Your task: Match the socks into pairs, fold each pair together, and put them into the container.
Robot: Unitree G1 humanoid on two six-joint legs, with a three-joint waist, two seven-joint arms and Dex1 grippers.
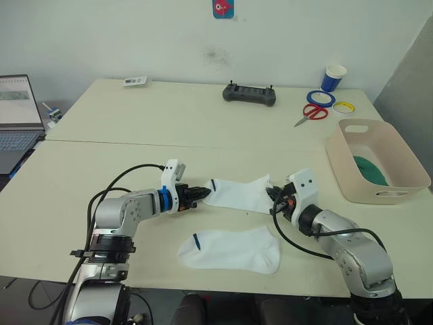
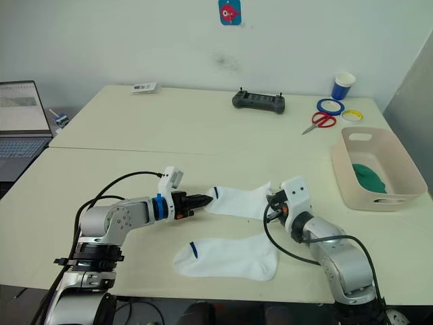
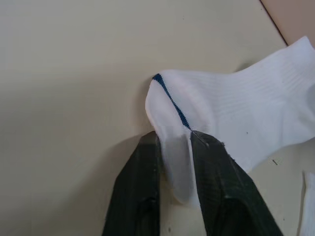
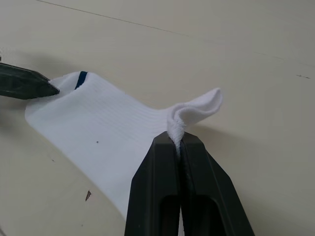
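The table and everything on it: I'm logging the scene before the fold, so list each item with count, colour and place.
white socks: 2, white with dark blue toe stripe; held sock stretched between both grippers, loose sock flat near the front edge
green sock bundle: 1, dark green, inside the container
container: 1, beige-pink, right side
paper cup: 1, blue and white, far right
tape rolls: 2, blue and yellow, near the cup
scissors: 1, red handles, beside the tape
controller: 1, dark grey, far centre
card: 1, white, far left
laptop: 1, left edge
left gripper: closing on toe
right gripper: shut on cuff end
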